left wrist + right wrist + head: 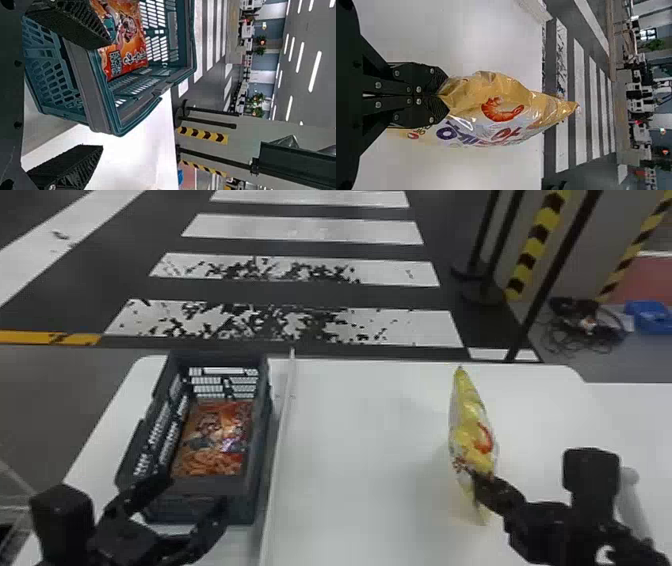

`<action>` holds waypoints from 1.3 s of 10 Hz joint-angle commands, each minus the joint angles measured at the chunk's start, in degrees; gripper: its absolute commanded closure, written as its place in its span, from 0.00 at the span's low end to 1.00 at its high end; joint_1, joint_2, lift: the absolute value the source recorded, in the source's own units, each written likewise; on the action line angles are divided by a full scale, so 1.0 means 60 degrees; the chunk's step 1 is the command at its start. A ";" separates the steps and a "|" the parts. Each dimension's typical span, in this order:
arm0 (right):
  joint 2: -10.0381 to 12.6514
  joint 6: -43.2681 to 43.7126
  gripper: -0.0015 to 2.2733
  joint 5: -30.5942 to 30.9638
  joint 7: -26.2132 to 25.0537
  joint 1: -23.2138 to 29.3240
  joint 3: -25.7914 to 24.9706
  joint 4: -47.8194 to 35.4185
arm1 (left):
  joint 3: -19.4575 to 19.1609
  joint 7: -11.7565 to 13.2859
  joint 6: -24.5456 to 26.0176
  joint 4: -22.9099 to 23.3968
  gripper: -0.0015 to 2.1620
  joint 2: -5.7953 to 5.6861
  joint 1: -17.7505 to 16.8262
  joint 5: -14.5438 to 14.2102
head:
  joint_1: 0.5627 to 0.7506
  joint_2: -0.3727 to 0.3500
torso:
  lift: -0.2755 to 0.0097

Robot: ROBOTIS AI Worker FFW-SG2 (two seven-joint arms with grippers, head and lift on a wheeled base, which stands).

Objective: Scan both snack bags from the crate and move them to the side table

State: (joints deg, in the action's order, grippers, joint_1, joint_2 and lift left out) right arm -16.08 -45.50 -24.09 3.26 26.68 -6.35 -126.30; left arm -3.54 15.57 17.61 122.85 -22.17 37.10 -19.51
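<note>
Our right claw (443, 95) pinches the yellow bag (506, 107), fingers together, right of the crate (200, 487); our left claw (105, 94) gapes empty at the crate's near end; the orange bag (215, 440) lies inside; we judge one out, neither delivered, and cannot confirm any scan.

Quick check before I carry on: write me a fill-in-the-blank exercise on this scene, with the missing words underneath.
The right gripper pinches the yellow snack bag, which carries a picture of a red ____.
Inside the crate lies the snack bag whose main colour is ____.
The fingers of the left gripper stand ____.
Seen from the robot, the crate on the white table is to the ____ of the yellow snack bag.

Missing words: shrimp; orange; open; left.
</note>
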 commanded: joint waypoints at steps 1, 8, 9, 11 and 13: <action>0.0336 -0.1023 0.93 -0.1800 0.0188 -0.0081 -0.1226 -0.0190 | 0.0062 0.0027 -0.0071 -0.0158 0.02 0.0003 -0.0074 0.0000 | 0.70 0.46 | 0.63; 0.1317 -0.3074 0.93 -0.5682 0.0408 -0.0681 -0.3746 0.0323 | 0.0341 0.0027 -0.0334 -0.0509 0.02 0.0003 -0.0309 0.0161 | 0.70 0.42 | 0.63; 0.1405 -0.3015 0.93 -0.5565 0.0408 -0.0652 -0.3716 0.0352 | 0.0399 0.0027 -0.0364 -0.0597 0.02 0.0003 -0.0382 0.0161 | 0.70 0.41 | 0.63; 0.1639 -0.2869 0.93 -0.5184 0.0437 -0.0637 -0.3672 0.0572 | 0.0473 -0.0003 -0.0452 -0.0641 0.02 0.0003 -0.0411 0.0161 | 0.70 0.40 | 0.63; 0.1625 -0.2751 0.93 -0.5126 0.0467 -0.0637 -0.3746 0.1173 | 0.0458 -0.0032 -0.0539 -0.0597 0.02 0.0018 -0.0411 0.0161 | 0.70 0.39 | 0.63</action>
State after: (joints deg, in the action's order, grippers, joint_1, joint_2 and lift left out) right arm -6.32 -62.34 -54.88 6.15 22.91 -28.66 -120.65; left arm -0.75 15.38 14.47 119.14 -22.09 34.63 -18.54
